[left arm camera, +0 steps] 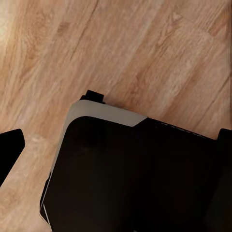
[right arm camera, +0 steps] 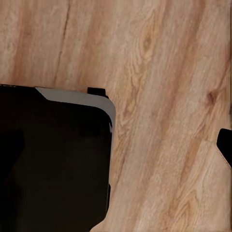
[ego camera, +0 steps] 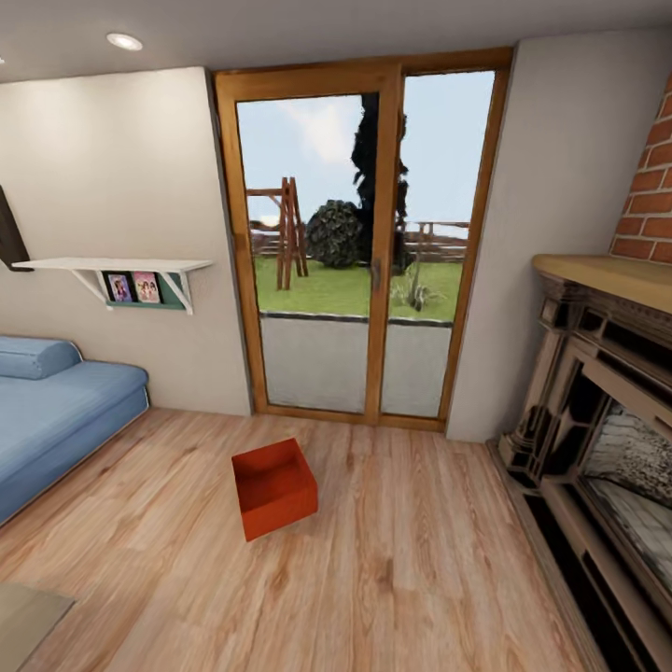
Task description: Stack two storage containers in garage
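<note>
Living room, light wood plank floor point(ego camera: 420, 560) — items listed from the robot outward.

Item 1: robot's dark base with a pale rim point(left arm camera: 104, 113), seen beneath both wrist cameras, standing on the planks. Black gripper parts sit at the edges of the wrist views; whether either gripper is open or closed cannot be told, and nothing is seen held in them.

Item 2: glass-topped corner point(ego camera: 23, 611), lower left, partly cut off.

Item 3: one storage container point(ego camera: 273, 487) — red-orange, open-topped, apparently empty, resting on the plank floor some way ahead of the robot, slightly turned, well apart from the furniture.

Item 4: blue sofa point(ego camera: 56, 415) at left; dark carved fireplace point(ego camera: 597, 439) with brick above at right.

Item 5: wall shelf point(ego camera: 117, 266) with two small pictures.

Item 6: wood-framed glass doors point(ego camera: 369, 233), shut, garden beyond.

Status: by my reckoning the task is barely begun. This container sits unlifted in the living room. Carrying both to the garage and stacking them remains.
</note>
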